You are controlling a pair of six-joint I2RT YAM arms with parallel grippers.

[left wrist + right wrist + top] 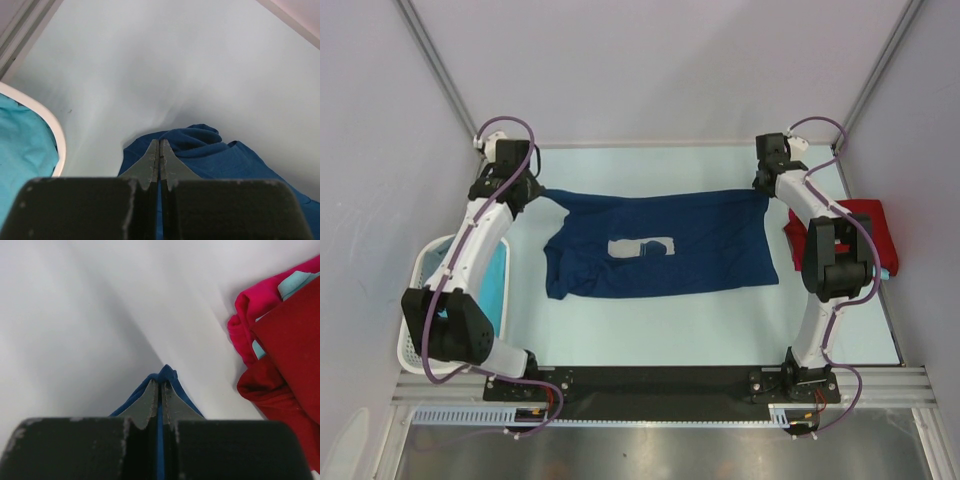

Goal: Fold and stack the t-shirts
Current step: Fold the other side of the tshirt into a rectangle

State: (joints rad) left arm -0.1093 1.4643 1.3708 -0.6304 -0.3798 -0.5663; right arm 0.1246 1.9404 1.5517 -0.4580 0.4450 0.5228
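Navy t-shirt [660, 245] is spread across the table [650, 330] between the two grippers, with the pale grey chest print [640, 246] face up near the middle. Its far edge is pulled fairly straight from one gripper to the other; the near edge lies loose and wavy toward the arm bases. Left gripper [159, 143] is clamped on the shirt's far-left corner. The wrist view shows its fingers pressed together on a thin strip of blue cloth, with a bunched fold of navy just beyond the tips. Right gripper [159, 382] is likewise clamped on the far-right corner. A small peak of blue fabric pokes out just past its fingertips, and a blue edge runs down the seam between the fingers. Can't tell from the overhead view whether the pinched corners are lifted off the surface or resting on it. Red t-shirt [285, 390] sits in a folded pile just outboard of the right gripper, close to the navy one but apart from it. Some turquoise cloth [297, 282] peeks out between its layers, and a brighter pink fold [247, 310] shows at the pile's edge nearest the fingers. White basket [416, 305] stands outboard of the left gripper and back toward that arm's base, holding a turquoise t-shirt [25, 145] — its rim is near the navy corner, not touching.
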